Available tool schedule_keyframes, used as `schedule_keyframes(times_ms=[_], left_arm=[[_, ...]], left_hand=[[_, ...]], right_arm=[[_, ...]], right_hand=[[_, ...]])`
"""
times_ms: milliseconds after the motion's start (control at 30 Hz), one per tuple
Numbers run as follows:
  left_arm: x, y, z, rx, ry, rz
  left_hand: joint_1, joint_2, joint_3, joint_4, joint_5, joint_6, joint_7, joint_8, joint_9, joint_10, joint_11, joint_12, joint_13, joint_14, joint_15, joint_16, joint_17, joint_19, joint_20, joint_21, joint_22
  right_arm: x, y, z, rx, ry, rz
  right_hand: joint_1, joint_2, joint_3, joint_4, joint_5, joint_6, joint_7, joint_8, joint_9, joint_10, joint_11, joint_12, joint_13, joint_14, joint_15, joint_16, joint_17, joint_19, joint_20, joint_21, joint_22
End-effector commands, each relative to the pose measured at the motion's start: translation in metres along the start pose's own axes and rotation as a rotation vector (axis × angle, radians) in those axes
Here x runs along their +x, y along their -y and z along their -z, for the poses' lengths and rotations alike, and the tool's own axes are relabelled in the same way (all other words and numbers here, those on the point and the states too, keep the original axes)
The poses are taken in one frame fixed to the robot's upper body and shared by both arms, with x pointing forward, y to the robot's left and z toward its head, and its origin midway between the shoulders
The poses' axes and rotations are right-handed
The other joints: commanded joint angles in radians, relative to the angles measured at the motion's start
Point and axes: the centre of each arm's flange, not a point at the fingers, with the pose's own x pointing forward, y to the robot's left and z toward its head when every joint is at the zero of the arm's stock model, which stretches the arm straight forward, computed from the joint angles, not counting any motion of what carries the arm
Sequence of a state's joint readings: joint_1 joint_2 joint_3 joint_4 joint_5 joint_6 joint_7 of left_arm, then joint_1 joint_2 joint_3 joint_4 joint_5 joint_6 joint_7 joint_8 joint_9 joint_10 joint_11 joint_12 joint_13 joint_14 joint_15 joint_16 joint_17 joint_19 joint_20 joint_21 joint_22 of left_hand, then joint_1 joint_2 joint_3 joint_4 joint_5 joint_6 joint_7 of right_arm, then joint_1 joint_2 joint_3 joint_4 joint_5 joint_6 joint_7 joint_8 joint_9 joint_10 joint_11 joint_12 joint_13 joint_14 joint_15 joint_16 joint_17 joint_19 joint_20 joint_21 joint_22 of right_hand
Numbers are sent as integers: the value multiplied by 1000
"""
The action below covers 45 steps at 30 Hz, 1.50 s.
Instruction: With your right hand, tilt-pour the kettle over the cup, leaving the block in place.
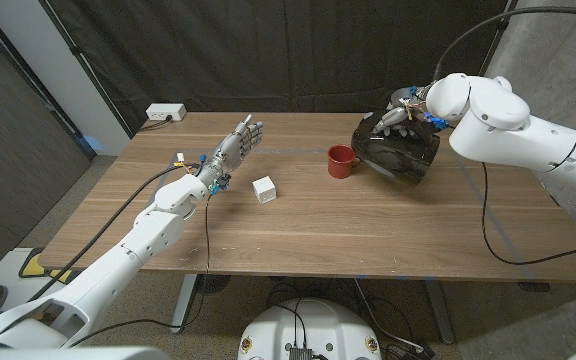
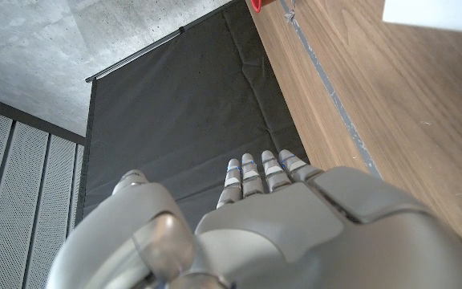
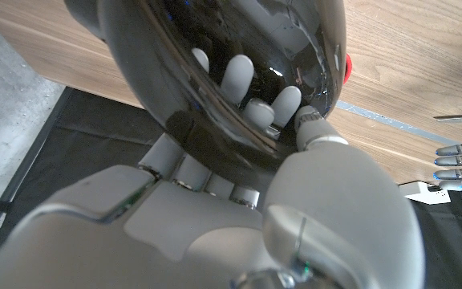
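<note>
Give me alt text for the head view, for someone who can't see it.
The right hand grips a dark kettle, tilted toward a red cup on a wooden table. A white block sits nearby; the left hand waits, fingers extended.

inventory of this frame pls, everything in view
kettle: 1, dark glossy, right side of table, tilted toward the cup, held by right hand
cup: 1, red, mid-table, just left of kettle
block: 1, white, left of cup
power strip: 1, white, far left table corner
table: 1, wood
curtain: 1, black, behind table
left hand: 1, grey, fingers extended, holding nothing, near block
right hand: 1, grey, gripping kettle
</note>
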<state>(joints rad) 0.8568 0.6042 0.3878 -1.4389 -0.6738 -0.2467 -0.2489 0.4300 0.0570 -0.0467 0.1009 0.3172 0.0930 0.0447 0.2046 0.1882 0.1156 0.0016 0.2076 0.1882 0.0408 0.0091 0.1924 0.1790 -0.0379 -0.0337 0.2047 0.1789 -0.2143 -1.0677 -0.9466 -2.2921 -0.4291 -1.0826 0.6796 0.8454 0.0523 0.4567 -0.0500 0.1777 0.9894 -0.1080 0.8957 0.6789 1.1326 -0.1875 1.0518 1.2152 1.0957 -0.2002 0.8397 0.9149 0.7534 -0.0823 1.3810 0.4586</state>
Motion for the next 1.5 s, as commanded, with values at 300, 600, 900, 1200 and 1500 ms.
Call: schedule_keyframes(times_ms=[300, 600, 900, 1200, 1500], left_arm=[[0, 1, 1, -7, 3, 1], [0, 2, 1, -7, 4, 3], [-1, 3, 1, -8, 6, -1], [-3, 4, 1, -8, 5, 0], [-5, 5, 2, -11, 4, 6]], left_hand=[[9, 4, -7, -1, -5, 5, 0, -3, 2, 1, -5, -2, 4, 0, -3, -3, 5, -11, -6, -4, 2], [10, 6, -9, -1, -6, 5, 0, -4, 2, 1, -6, -2, 4, -1, -2, -3, 5, -12, -6, -4, 2], [11, 7, -11, -1, -7, 5, 1, -4, 2, 1, -8, -2, 4, 1, -3, -3, 5, -13, -5, -4, 2], [12, 8, -13, 0, -7, 6, 1, -3, 2, -1, -5, -3, 4, 0, -3, -3, 5, -14, -4, -4, 2], [13, 9, -14, 0, -8, 6, 0, -4, 2, 1, -4, -2, 4, 0, -3, -3, 5, -14, -5, -4, 2]], right_arm=[[-4, 14, -27, -42, 25, 20], [0, 15, -36, -73, 43, -4], [4, 15, -45, -125, 39, -33], [3, 17, -51, -166, 29, -25], [3, 20, -53, -166, 23, -10]], right_hand=[[-121, 125, 13, -2, -1, 17, -13, 4, -1, 0, -3, 2, -6, 5, -22, 2, -1, 2, -134, 12, -14], [-124, 125, 17, -4, -1, 14, -16, 5, 2, 1, -2, -5, -13, 7, -22, 2, -6, -1, -135, 21, -25], [-127, 125, 20, -6, -1, 14, -14, 5, 2, 2, -2, -6, -9, 6, -21, 1, -7, -1, -134, 28, -34], [-131, 124, 22, -7, -1, 16, -12, 6, 3, 4, -2, -7, -7, 7, -21, 4, -6, -3, -135, 36, -43], [-133, 125, 25, -10, -1, 14, -14, 6, 3, 3, -1, -10, -8, 8, -21, 6, -8, -4, -135, 43, -51]])
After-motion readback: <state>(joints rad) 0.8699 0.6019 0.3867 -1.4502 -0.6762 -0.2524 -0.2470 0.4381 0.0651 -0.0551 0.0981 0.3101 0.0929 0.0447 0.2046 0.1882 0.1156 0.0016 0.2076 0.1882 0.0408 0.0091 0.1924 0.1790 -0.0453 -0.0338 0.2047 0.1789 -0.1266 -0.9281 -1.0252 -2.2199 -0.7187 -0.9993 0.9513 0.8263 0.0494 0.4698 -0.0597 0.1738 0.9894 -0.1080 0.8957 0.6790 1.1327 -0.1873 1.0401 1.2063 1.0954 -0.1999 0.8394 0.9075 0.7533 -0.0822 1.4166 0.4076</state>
